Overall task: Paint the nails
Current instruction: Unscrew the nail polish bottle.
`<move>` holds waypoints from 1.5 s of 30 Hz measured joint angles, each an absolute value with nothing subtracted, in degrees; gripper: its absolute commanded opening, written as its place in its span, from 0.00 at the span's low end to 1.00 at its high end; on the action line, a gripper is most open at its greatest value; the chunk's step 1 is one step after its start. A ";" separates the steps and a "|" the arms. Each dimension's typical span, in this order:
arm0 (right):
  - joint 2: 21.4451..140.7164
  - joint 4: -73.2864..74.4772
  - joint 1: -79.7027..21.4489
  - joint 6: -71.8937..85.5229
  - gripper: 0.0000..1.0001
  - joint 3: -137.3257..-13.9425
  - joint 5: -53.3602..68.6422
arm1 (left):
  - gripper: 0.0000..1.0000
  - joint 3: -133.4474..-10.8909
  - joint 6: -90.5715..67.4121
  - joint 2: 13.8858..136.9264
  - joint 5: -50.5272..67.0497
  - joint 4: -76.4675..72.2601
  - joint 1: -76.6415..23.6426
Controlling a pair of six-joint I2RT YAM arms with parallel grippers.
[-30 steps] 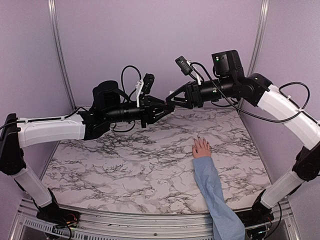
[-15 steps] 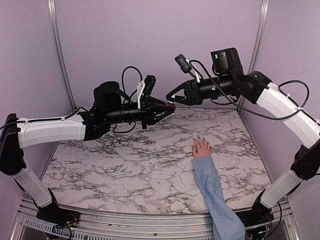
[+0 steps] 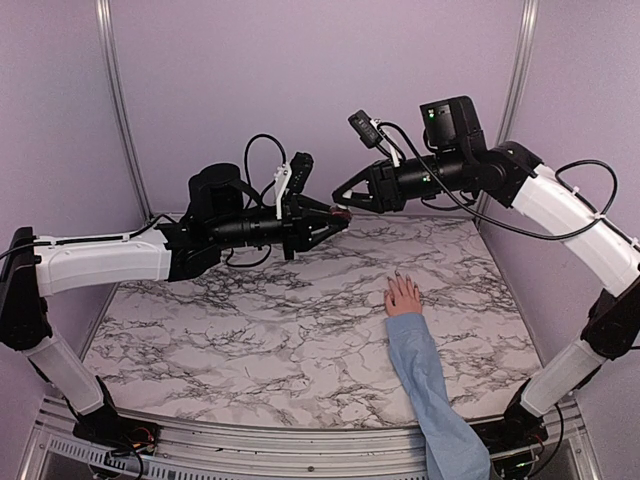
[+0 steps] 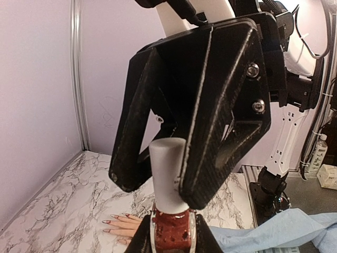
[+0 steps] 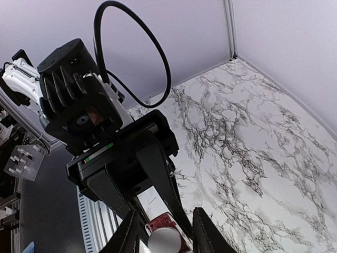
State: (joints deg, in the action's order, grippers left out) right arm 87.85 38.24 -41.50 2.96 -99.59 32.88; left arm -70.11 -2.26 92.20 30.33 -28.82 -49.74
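Nearest us, a light-blue sleeve (image 3: pixel 425 380) runs in from the near edge to the hand (image 3: pixel 404 297), which lies flat, palm down, on the marbled surface (image 3: pixel 250 330). The nails (image 3: pixel 397 274) are at the hand's far end, pointing away. Beyond and left of the hand, raised above it, the left pincer (image 3: pixel 338 215) is clamped on a small bottle (image 4: pixel 171 229) with red contents. The right pincer (image 4: pixel 158 187) has its fingers set narrowly either side of the bottle's white cap (image 4: pixel 167 158); we cannot tell whether they press on it.
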 measured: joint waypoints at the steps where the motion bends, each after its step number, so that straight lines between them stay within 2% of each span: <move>1: 87.85 38.28 -41.50 2.92 0.30 -99.59 32.91 | 0.00 -70.11 -2.26 92.20 30.33 -28.82 -49.71; 4: 87.85 38.33 -41.50 2.70 0.25 -99.59 32.88 | 0.00 -70.11 -2.26 92.20 30.33 -28.80 -49.74; 11: 87.85 38.74 -41.50 2.24 0.24 -99.59 32.84 | 0.00 -70.11 -2.28 92.20 30.33 -28.80 -49.71; 19: 87.85 38.98 -41.50 1.45 0.06 -99.59 32.42 | 0.00 -70.11 -2.46 92.23 30.11 -28.45 -49.71; 24: 87.85 39.09 -41.54 1.13 0.00 -99.59 32.42 | 0.00 -70.11 -2.63 92.23 29.93 -28.38 -49.71; 45: 86.06 39.55 -44.14 -4.60 0.00 -99.50 27.46 | 0.00 -70.13 -4.32 92.23 30.30 -29.76 -49.93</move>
State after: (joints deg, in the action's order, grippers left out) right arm 86.06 39.55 -44.14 -4.60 -99.50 27.46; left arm -70.13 -4.32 92.23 30.30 -29.76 -49.93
